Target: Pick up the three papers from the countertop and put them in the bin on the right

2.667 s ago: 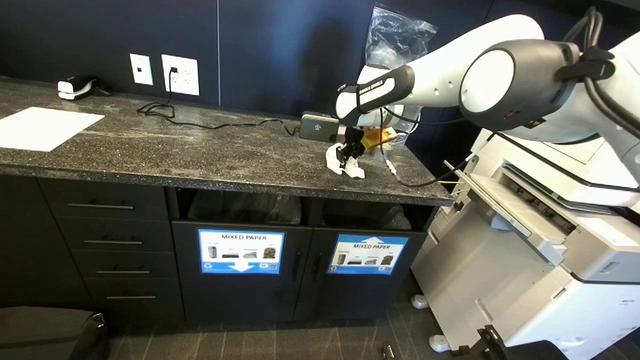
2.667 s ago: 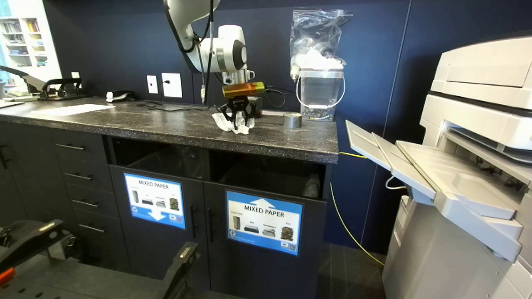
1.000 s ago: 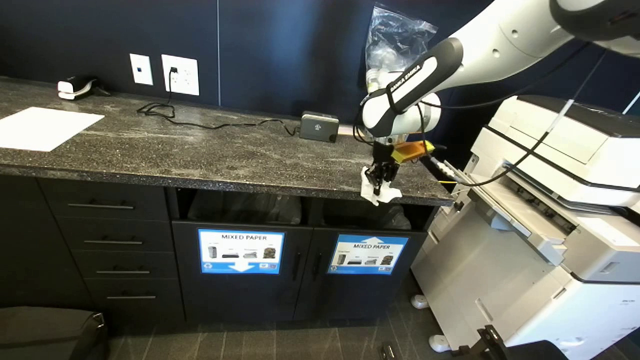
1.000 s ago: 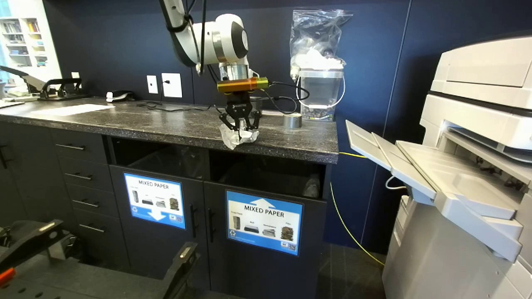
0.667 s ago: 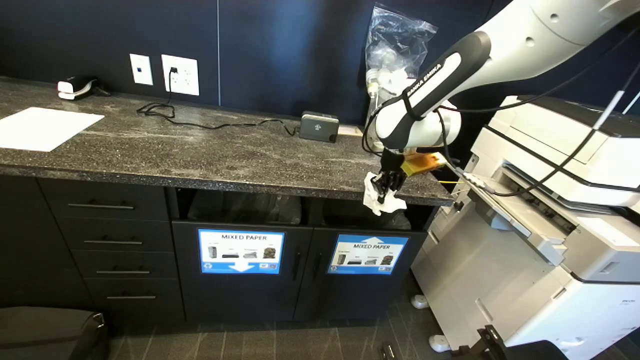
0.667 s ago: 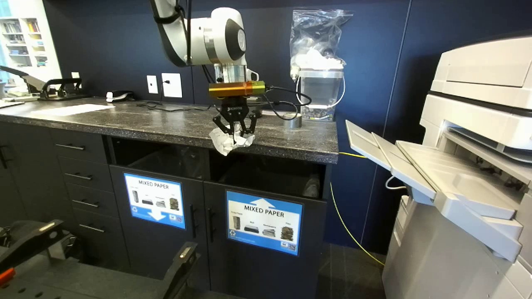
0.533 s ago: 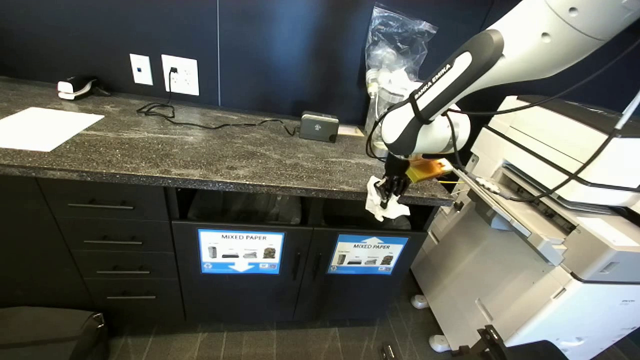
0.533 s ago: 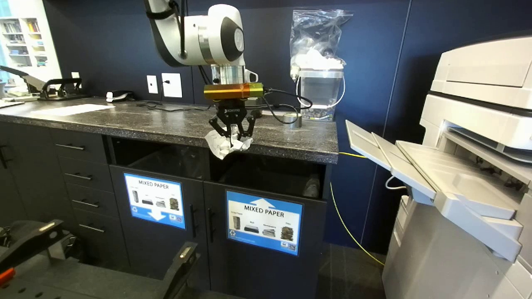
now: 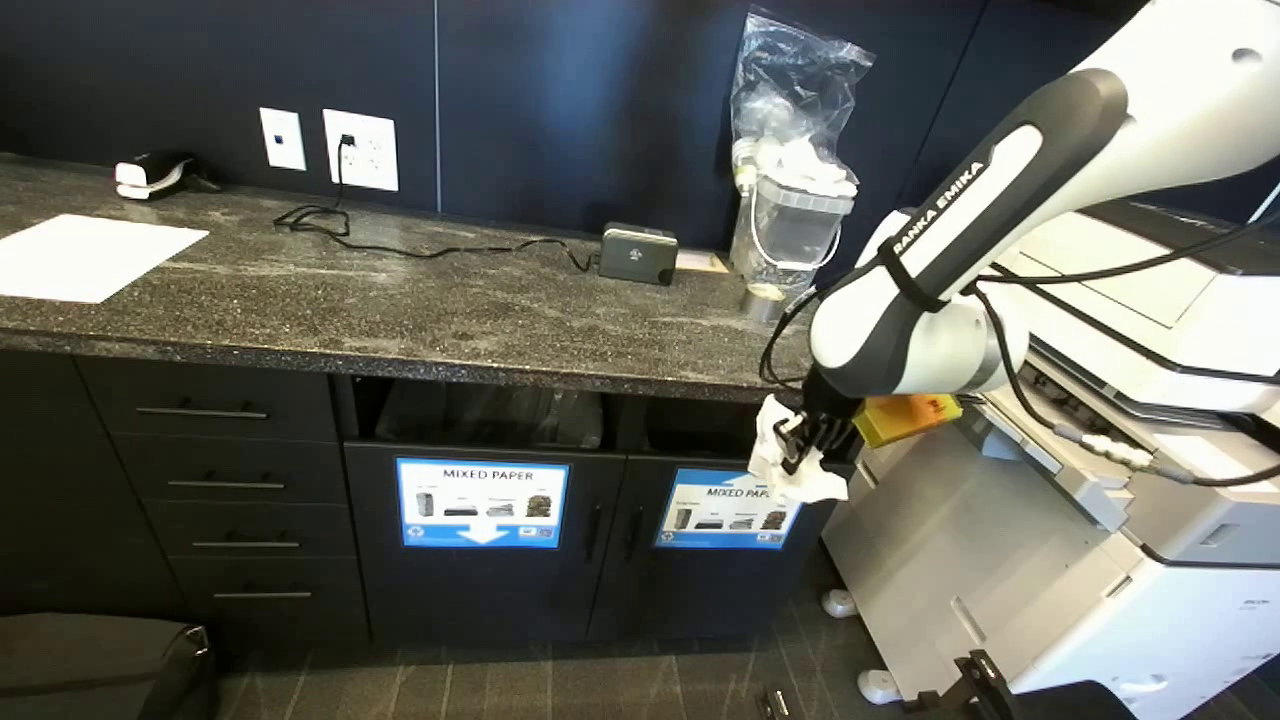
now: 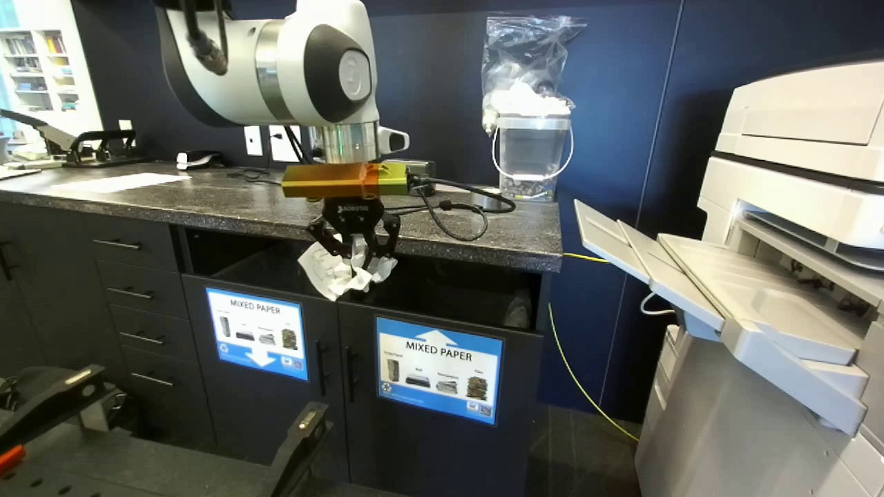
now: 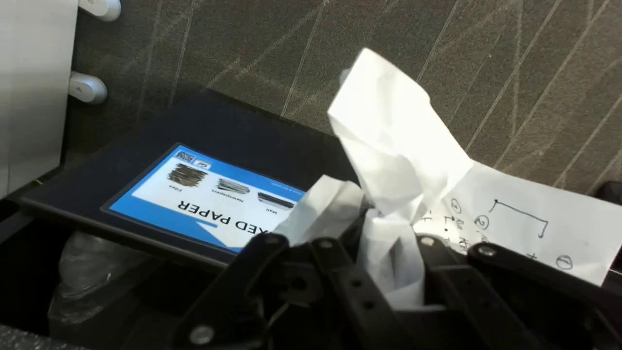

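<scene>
My gripper [image 9: 797,450] is shut on a crumpled white paper [image 9: 800,485], held in front of the countertop's front edge. In an exterior view the gripper [image 10: 360,261] and the paper [image 10: 321,270] appear in front of the divider between the two bin openings. In the wrist view the paper [image 11: 384,131] bulges between the fingers, and handwriting shows on one part. The right bin [image 10: 449,293] is an open slot under the counter, above a door with an up-arrow MIXED PAPER sign. A flat white paper [image 9: 85,255] lies at the countertop's far left. I see no third paper.
The dark countertop [image 9: 450,310] overhangs the bins. On it stand a small grey box [image 9: 638,254], a tape roll [image 9: 764,301] and a clear bucket [image 10: 532,155]. A printer [image 10: 760,310] with a protruding tray stands at the right. The left bin [image 10: 262,266] is beside the right one.
The crumpled paper has come up off the countertop in my gripper. Both have moved out past the front edge. The flat paper has not moved.
</scene>
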You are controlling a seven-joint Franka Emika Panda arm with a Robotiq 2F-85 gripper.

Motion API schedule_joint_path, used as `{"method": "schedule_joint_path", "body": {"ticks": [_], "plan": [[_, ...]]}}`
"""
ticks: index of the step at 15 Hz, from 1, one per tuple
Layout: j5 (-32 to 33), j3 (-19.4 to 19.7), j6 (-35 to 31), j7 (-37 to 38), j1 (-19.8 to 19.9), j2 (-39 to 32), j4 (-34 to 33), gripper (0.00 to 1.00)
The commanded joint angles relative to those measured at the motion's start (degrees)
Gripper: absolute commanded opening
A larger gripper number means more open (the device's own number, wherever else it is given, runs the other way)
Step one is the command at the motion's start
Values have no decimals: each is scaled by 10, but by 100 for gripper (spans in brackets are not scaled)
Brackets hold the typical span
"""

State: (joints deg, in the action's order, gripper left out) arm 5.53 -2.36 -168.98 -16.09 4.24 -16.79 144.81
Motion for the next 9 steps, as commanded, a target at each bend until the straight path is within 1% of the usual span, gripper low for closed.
{"method": "schedule_joint_path", "body": {"ticks": [1,2,3,5,6,9], "plan": [[-46,-52,-99,-22,49,9,64,4],[-51,-67,-129,-17,62,-1,70,4],[-55,-94,-160,-13,86,-15,73,4],[-28,-118,-226,14,112,-47,74,4],[-9,-116,-257,25,114,-64,74,4],[42,-86,-346,42,99,-112,65,4]]}}
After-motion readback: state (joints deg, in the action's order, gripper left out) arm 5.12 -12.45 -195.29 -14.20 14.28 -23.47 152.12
